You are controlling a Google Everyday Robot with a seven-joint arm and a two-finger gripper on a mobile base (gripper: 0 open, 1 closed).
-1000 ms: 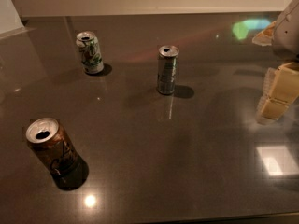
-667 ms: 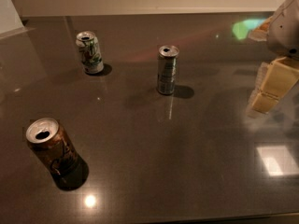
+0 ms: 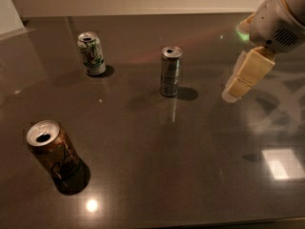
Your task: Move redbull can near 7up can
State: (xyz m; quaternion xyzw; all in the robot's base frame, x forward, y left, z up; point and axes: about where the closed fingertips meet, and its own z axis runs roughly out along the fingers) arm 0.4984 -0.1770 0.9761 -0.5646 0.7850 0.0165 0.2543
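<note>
The redbull can [image 3: 170, 71], slim and silver-grey with dark bands, stands upright near the middle of the dark table [image 3: 157, 151]. The 7up can [image 3: 91, 53], white with green markings, stands upright at the back left, well apart from the redbull can. My gripper [image 3: 233, 92] comes in from the upper right and hangs above the table to the right of the redbull can, not touching it. Two cream fingers show, pointing down and left. The gripper holds nothing that I can see.
A wider brown can [image 3: 52, 154] with dark script stands at the front left. A bright square reflection [image 3: 283, 163] lies on the table at the right. A pale wall runs along the table's far edge.
My gripper has moved left and slightly to the back, toward the redbull can. The three cans have not moved.
</note>
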